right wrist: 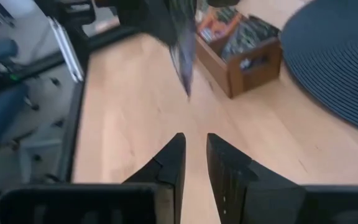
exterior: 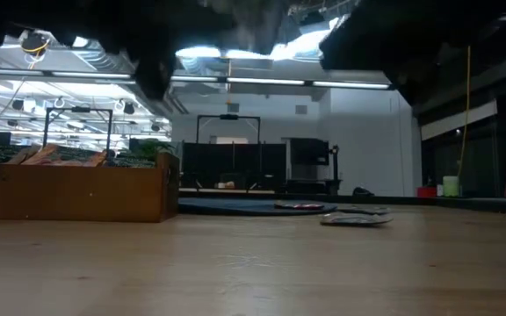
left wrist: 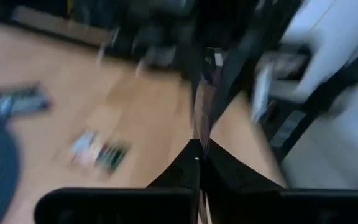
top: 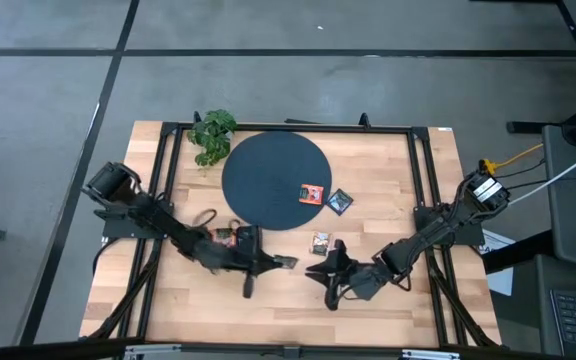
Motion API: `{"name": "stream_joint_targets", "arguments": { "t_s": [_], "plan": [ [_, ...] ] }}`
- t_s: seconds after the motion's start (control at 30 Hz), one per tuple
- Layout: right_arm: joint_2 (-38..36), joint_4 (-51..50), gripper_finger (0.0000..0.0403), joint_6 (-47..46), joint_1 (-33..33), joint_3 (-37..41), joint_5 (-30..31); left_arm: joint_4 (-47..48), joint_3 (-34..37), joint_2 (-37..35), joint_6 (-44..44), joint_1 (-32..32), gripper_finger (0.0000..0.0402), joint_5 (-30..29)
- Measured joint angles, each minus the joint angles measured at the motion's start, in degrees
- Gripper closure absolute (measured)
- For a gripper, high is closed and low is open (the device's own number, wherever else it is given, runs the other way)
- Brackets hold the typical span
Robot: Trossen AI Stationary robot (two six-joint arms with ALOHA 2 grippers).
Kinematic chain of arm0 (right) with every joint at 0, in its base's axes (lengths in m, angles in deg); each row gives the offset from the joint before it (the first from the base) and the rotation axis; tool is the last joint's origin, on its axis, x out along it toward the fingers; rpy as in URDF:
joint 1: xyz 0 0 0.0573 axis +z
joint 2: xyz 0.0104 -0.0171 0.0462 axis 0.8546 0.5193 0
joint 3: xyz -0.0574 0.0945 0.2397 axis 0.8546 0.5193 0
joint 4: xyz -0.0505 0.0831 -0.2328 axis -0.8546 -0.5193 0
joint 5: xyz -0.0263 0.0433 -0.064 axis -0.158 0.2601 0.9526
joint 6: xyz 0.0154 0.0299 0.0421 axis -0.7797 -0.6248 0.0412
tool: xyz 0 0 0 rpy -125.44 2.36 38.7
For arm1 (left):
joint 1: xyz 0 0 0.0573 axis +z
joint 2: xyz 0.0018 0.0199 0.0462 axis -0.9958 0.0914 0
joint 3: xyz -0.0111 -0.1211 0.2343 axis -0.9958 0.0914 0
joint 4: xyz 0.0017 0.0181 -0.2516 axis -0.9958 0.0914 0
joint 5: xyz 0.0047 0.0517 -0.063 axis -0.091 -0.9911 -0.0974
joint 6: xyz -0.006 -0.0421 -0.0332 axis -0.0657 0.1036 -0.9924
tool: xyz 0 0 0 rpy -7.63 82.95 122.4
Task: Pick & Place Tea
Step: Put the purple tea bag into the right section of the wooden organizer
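Note:
My left gripper [top: 271, 262] hangs over the near middle of the table, shut on a dark tea sachet [top: 286, 261]. My right gripper [top: 320, 272] faces it from the right, a short way off, open and empty. An orange-red sachet [top: 312, 193] lies flat on the dark disc [top: 268, 175], and a dark one [top: 339, 201] lies at the disc's right edge. Another sachet [top: 320, 241] lies flat on the wood nearer me. The wooden tray [right wrist: 241, 65], with several sachets in it, sits under my left arm. My left gripper [left wrist: 199, 155] pinches the dark sachet between its two fingers by one edge [left wrist: 202, 134]. The sachet sticks out past the fingertips toward my right gripper, seen edge-on. In the right wrist view the sachet [right wrist: 183, 53] is lifted clear of the table.
A leafy green plant [top: 213, 135] stands at the far left, beside the disc. A black frame [top: 420, 190] runs along the table's sides. Bare wood [top: 298, 320] stretches along the near edge below both grippers.

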Motion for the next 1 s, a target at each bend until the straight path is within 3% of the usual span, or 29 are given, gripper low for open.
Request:
{"name": "stream_joint_targets", "arguments": {
  "t_s": [0.13,0.23,0.47,0.6,0.83,1.0],
  "plan": [
    [-0.02,5.71,0.0334,1.79,-0.72,0.02,0.11,-19.95,5.29,0.31,3.87,0.15,0.0398,1.82],
    [-0.02,10.63,0.0334,5.55,-1.81,0.02,0.22,-26.61,6.27,0.99,5.70,0.81,0.0398,3.29],
    [-0.02,18.06,0.0328,12.31,-4.47,0.02,-3.47,-27.74,4.78,1.01,7.21,2.47,0.0398,6.16],
    [-0.02,18.33,0.0298,12.23,-5.47,0.02,-6.54,-27.71,4.78,1.01,7.73,3.22,0.0398,5.72],
    [-0.02,19.34,0.0225,13.43,-5.72,0.02,-3.08,-27.27,4.78,1.01,7.45,3.62,0.0398,6.90],
    [-0.02,23.17,0.0206,17.71,-5.73,0.02,-2.81,-25.61,4.78,1.06,6.37,3.69,0.0398,7.83]
  ]
}}
